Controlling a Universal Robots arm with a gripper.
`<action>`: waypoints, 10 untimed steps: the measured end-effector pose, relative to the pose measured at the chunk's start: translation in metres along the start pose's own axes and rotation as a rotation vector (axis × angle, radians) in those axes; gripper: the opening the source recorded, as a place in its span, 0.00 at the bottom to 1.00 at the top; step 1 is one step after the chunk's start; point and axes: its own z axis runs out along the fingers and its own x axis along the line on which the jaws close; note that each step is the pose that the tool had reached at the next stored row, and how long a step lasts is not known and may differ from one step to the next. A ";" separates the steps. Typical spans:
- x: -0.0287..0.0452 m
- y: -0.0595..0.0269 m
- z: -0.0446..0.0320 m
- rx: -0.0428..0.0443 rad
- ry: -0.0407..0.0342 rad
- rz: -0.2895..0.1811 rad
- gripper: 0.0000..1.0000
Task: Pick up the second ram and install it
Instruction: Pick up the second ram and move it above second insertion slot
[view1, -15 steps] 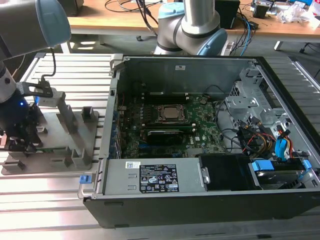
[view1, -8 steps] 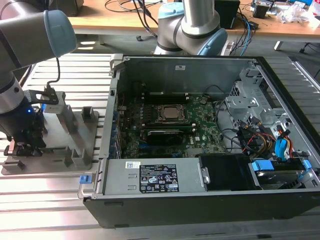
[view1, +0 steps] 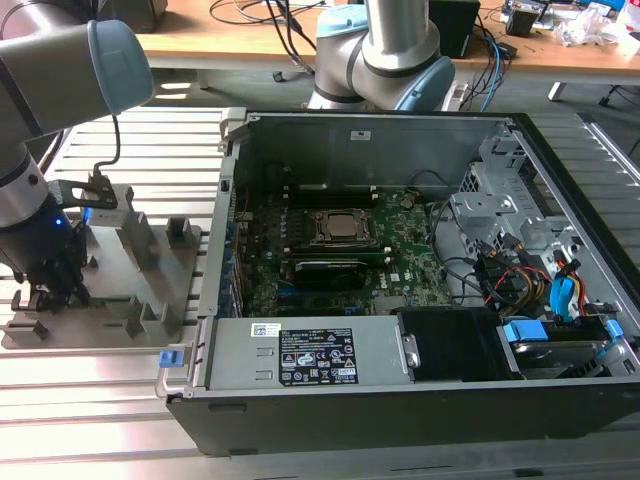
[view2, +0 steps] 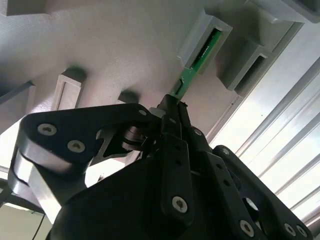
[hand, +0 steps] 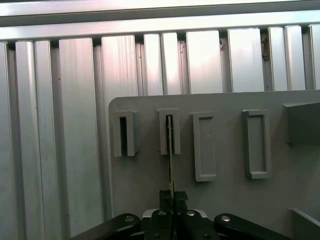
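Arm (view1: 40, 80): I am bending down at the exterior view's left, with my wrist pointing down over the grey tray (view1: 110, 320).

Gripper (view2: 172, 102): my jaws are clenching the near end of the memory stick (view2: 186, 81). In both wrist views the fingers are pressing on its two flat faces.

Hidden parts: the black fingers are covering the stick's near end, and its far end is disappearing into a slotted post (view2: 200, 30). In the exterior view my dark gripper (view1: 45, 290) is blocking the stick. Its chips are hard to make out.

Memory stick: it is showing as a thin, narrow green board in the second wrist view. In the first wrist view it is showing edge-on as a pale line (hand: 170, 165) running from my gripper (hand: 171, 195) into the post (hand: 163, 132). It is sitting in the tray, not in the computer.

Tray (hand: 140, 175): it is carrying a row of upright posts, with another slotted post (hand: 131, 134) just beside the one holding the stick.

Table (hand: 75, 100): ribbed metal slats are lying under the tray.

Computer case (view1: 350, 135): it is lying open well apart from me, towards the exterior view's right, with the green motherboard (view1: 400, 270) facing up.
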 end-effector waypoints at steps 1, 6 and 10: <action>0.0000 0.0000 0.0000 0.0000 0.0001 0.000 0.13; 0.0000 0.0000 0.0001 0.0000 0.0001 0.000 0.13; 0.0000 0.0000 0.0001 0.0000 0.0001 0.000 0.13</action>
